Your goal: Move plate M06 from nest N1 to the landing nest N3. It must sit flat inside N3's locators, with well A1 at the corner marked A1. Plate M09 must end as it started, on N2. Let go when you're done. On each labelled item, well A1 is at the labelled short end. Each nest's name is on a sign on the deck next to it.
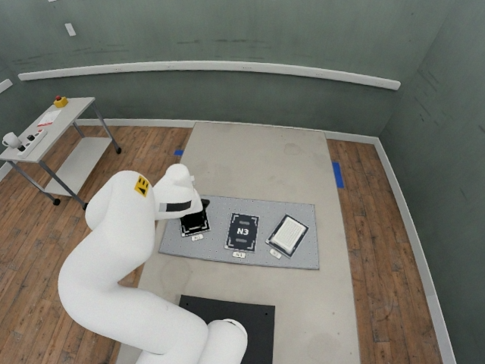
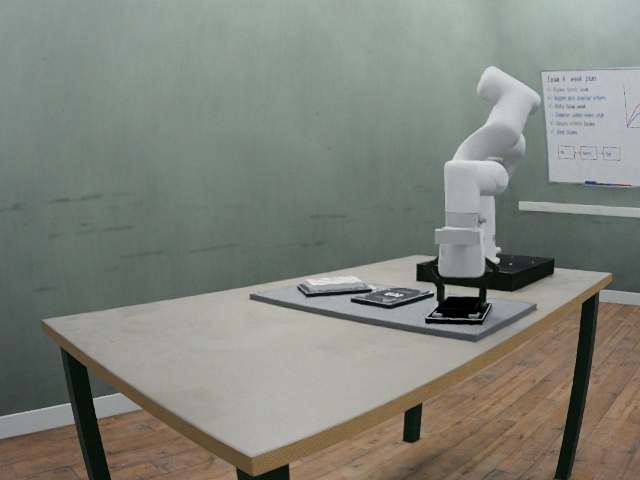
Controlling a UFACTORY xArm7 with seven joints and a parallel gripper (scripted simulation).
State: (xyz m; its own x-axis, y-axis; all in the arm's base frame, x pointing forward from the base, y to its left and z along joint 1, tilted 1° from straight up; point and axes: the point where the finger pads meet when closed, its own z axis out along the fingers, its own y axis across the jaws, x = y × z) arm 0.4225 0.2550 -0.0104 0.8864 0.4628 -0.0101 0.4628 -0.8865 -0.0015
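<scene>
Plate M06 (image 1: 194,222), black, lies in nest N1 at the left end of the grey deck (image 1: 219,244); it also shows in the exterior view (image 2: 460,310). My gripper (image 2: 461,303) stands straight down over it, with the fingers wide apart on either side of the plate and shut on it. In the top view my wrist hides most of the gripper (image 1: 198,213). Nest N3 (image 1: 242,231) is bare in the middle of the deck and also shows in the exterior view (image 2: 391,296). White plate M09 (image 1: 287,235) sits on N2 at the right, turned at an angle.
Small name signs (image 1: 238,254) lie on the deck in front of each nest. The black robot base plate (image 1: 235,324) is at the table's near edge. A side cart (image 1: 47,129) stands on the floor to the left, off the table.
</scene>
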